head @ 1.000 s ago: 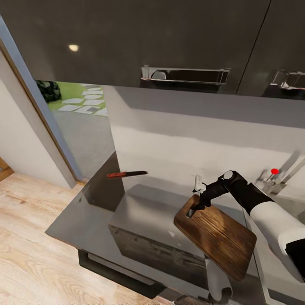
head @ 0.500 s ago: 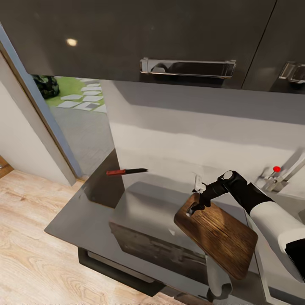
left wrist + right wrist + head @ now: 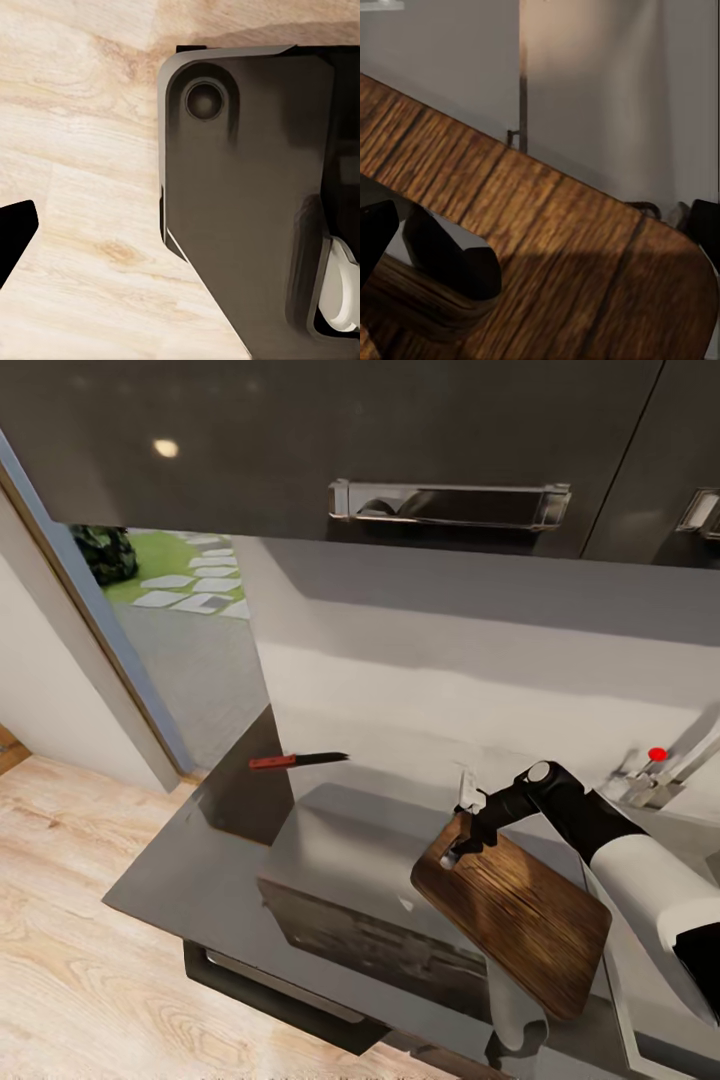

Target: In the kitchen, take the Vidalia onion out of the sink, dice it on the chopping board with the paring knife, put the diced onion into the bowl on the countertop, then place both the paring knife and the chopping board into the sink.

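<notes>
With its fingers clamped at the handle hole, right gripper (image 3: 462,847) holds the chopping board (image 3: 520,910) tilted above the grey counter (image 3: 200,860), paring knife (image 3: 297,761) lying farther back left; left fingers' state unclear.

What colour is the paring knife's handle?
Reddish-brown, clearest in the head view: paring knife.

The paring knife (image 3: 298,761) lies on the countertop (image 3: 200,860), left of the chopping board (image 3: 515,910).
</notes>
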Robot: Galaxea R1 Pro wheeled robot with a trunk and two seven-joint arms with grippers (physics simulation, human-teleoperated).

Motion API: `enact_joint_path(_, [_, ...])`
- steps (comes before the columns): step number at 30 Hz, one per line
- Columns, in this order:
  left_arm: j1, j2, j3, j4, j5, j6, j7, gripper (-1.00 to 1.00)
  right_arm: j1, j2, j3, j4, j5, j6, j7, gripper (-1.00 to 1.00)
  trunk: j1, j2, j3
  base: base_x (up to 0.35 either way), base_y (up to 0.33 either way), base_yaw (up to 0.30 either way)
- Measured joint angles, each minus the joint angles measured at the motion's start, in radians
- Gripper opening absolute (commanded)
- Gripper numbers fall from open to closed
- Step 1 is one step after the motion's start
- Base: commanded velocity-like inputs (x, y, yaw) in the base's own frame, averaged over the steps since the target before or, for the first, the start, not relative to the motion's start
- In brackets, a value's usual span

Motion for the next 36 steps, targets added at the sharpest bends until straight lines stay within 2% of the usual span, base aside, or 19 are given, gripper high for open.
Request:
enact_joint_path(19, [0.000,0.000,0.000,0.000,0.000,0.000,0.000,1.00,-0.003,0.000,0.002,0.003,-0.001,0.000,0.000,1.00,0.000,0.000,-0.001,0.000,0.000,0.000])
enact_joint_path(20, [0.000,0.000,0.000,0.000,0.000,0.000,0.000,1.00,-0.004,0.000,0.002,0.004,-0.001,-0.001,0.001,-1.00,0.000,0.000,-0.001,0.000,0.000,0.000])
enact_joint_path(36, [0.000,0.000,0.001,0.000,0.000,0.000,0.000,1.00,0.003,0.000,0.002,-0.007,-0.002,0.003,0.002,-1.00,0.000,0.000,0.000,0.000,0.000,0.000])
